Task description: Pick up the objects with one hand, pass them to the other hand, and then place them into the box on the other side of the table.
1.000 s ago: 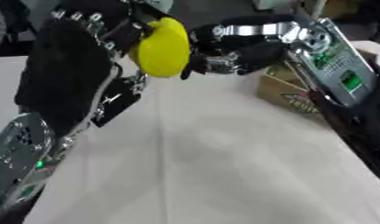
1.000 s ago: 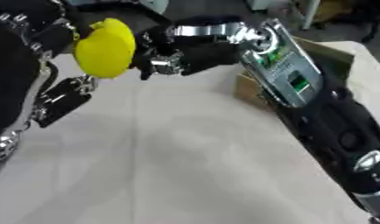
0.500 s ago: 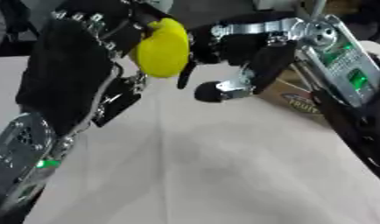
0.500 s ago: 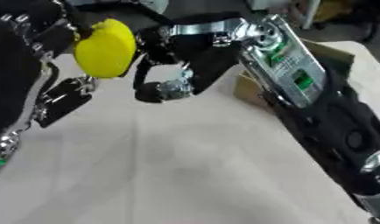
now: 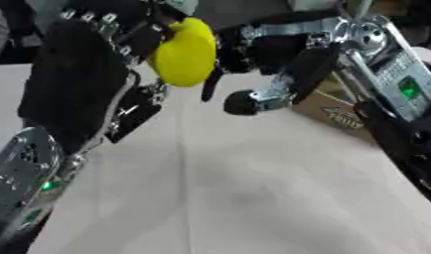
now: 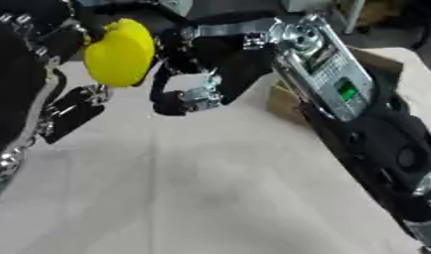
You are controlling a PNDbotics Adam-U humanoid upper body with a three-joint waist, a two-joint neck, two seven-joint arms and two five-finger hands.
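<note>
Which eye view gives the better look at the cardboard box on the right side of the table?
The left eye view: the cardboard box shows a printed side panel below the right hand. In the right eye view the right arm covers most of it, leaving a brown sliver of side and a top corner.

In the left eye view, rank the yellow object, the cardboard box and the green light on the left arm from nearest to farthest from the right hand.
1. Yellow object: just left of the right hand, held in the left hand.
2. Cardboard box: below and right of the hand, on the table's right side.
3. Green light: far lower left, on the left forearm.
</note>
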